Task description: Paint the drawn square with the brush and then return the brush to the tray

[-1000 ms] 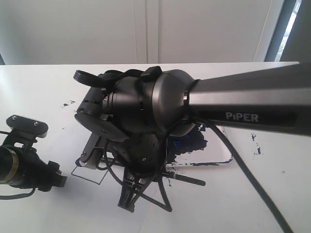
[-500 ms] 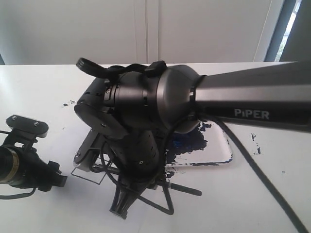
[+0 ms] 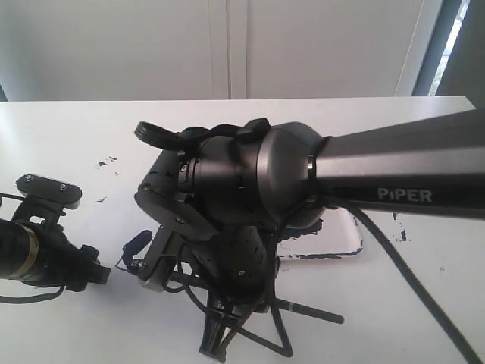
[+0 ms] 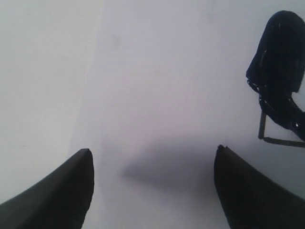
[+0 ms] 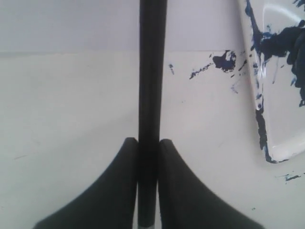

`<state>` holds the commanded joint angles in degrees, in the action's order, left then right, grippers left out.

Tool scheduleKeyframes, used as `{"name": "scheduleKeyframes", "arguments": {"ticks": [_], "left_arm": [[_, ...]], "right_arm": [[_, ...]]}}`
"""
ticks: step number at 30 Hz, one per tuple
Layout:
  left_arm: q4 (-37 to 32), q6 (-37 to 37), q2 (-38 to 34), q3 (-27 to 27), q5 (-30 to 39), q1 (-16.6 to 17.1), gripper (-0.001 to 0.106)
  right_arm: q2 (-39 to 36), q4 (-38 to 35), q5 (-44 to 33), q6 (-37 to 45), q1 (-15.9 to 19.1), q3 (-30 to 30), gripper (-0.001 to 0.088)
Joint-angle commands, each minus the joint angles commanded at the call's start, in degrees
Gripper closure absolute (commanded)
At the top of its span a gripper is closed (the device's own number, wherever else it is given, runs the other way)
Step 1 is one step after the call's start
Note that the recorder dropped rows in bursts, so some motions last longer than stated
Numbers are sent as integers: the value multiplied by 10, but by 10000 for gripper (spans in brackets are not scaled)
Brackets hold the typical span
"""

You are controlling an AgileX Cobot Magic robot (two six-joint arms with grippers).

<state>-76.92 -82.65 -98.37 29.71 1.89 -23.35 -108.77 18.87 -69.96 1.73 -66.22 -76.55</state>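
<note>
Right jaws [image 5: 148,141] pressed onto the long thin black-handled paintbrush [image 5: 152,71], pinching its handle; left jaws [image 4: 153,150] spread with nothing between them, above the bare white bench [image 3: 76,136]. The relation governing the coming stroke: the small black pen-outlined square [image 4: 272,131] lies on the left-arm side of the right jaws, between the two arms. The paintbrush's long axis runs diagonally from that region toward the right front of the bench, where the handle end pokes out beneath the right arm. The left jaws are near the square but empty, so the painting falls, by judgement, to the right arm. The white rounded-corner shallow tray [image 5: 286,129], smeared dark blue along its rim, lies near the paintbrush on the right arm's side. The left wrist view and the exterior view show a corner of the square, with a dark blue-black mass [image 4: 279,57] at it, bristles or wet paint, not distinguishable. The exterior view hides most of the square behind the right arm; only the right wrist view shows the pinch itself
</note>
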Motion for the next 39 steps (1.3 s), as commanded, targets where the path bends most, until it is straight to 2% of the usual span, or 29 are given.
{"name": "scheduleKeyframes", "arguments": {"ticks": [9, 18, 20, 25, 28, 33, 39], "left_arm": [[7, 0, 0, 0, -35, 0, 304], [7, 0, 0, 0, -40, 0, 304], [7, 0, 0, 0, -40, 0, 304], [7, 0, 0, 0, -40, 0, 304], [7, 0, 0, 0, -39, 0, 304], [7, 0, 0, 0, -39, 0, 304], [7, 0, 0, 0, -38, 0, 304]], "right_arm": [[0, 83, 0, -44, 0, 0, 868], [0, 115, 0, -54, -1, 0, 868], [0, 131, 0, -54, -9, 0, 868], [0, 236, 0, -75, -56, 0, 868], [-1, 252, 0, -75, -74, 0, 868], [-6, 293, 0, -75, -80, 0, 868], [-6, 321, 0, -23, -80, 0, 868]]}}
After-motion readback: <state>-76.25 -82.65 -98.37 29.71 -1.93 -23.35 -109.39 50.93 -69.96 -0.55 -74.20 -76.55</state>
